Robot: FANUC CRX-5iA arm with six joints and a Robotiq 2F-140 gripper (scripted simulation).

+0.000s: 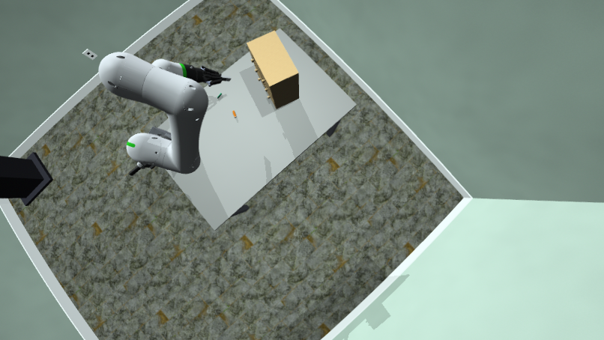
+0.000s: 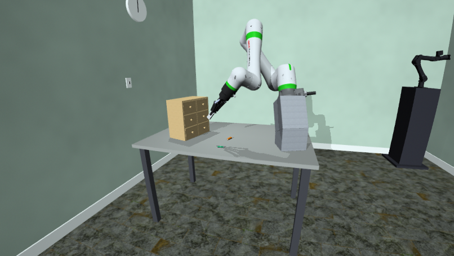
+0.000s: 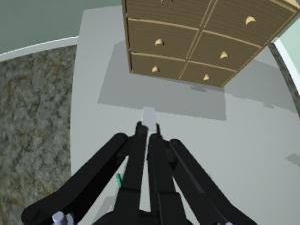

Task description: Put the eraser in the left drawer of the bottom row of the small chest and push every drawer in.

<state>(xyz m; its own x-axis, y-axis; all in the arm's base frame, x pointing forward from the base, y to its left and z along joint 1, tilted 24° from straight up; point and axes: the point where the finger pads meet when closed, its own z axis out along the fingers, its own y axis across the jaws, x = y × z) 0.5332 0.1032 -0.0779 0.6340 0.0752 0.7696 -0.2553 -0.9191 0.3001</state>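
The wooden chest (image 1: pixel 274 58) (image 2: pixel 176 120) (image 3: pixel 235 36) stands upright at one end of the table, its drawer fronts facing the arm. All visible drawers look pushed in, among them the left bottom drawer (image 2: pixel 188 133) (image 3: pixel 145 65). My gripper (image 1: pixel 229 79) (image 2: pixel 209 116) (image 3: pixel 147 115) is shut, its light pads together with nothing visible between them. It hangs above the table, in front of the chest and clear of it, pointing obliquely down. I cannot identify the eraser for certain. The drawers' insides are hidden.
A small green object (image 1: pixel 219 96) (image 2: pixel 220 146) (image 3: pixel 118 180) and a small orange object (image 1: pixel 234 114) (image 2: pixel 229 138) lie on the table (image 1: pixel 249 152) (image 2: pixel 250 130) (image 3: pixel 200 144) in front of the chest. The grey robot pedestal (image 2: pixel 291 123) stands at the far end from the chest.
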